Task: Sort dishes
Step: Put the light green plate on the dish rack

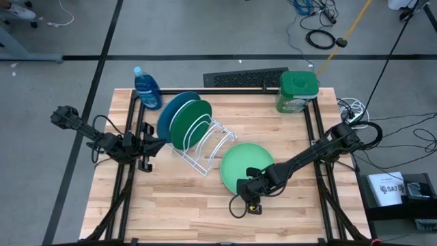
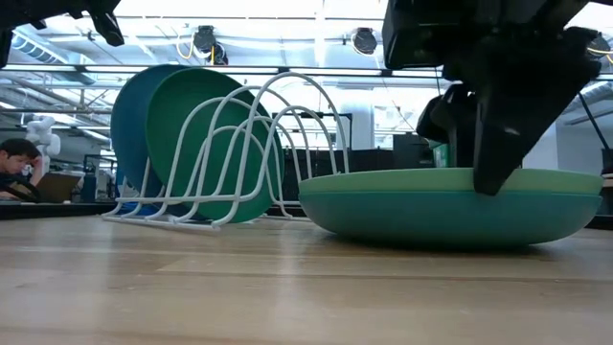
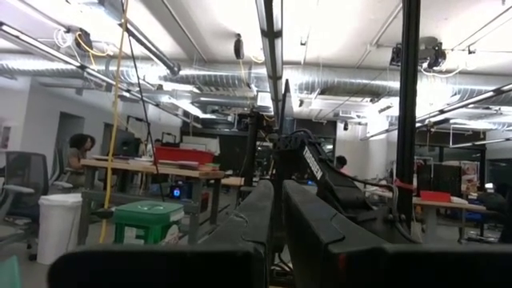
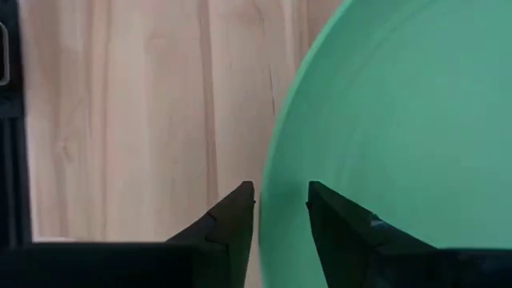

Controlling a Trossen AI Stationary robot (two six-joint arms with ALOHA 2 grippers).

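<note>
The left gripper [image 1: 145, 147] waits at the left edge of the table [image 1: 177, 212], and its fingers sit close together with nothing between them. Next, the white rack [image 1: 205, 147] near the middle holds the blue plate [image 1: 169, 109] and the dark green plate [image 1: 188, 123] standing up. Toward the right, the light green plate [image 1: 244, 164] lies on the teal plate [image 2: 450, 216]. The right gripper [image 1: 250, 195] is at their front rim, one finger on each side of it; I cannot tell if it squeezes yet.
</note>
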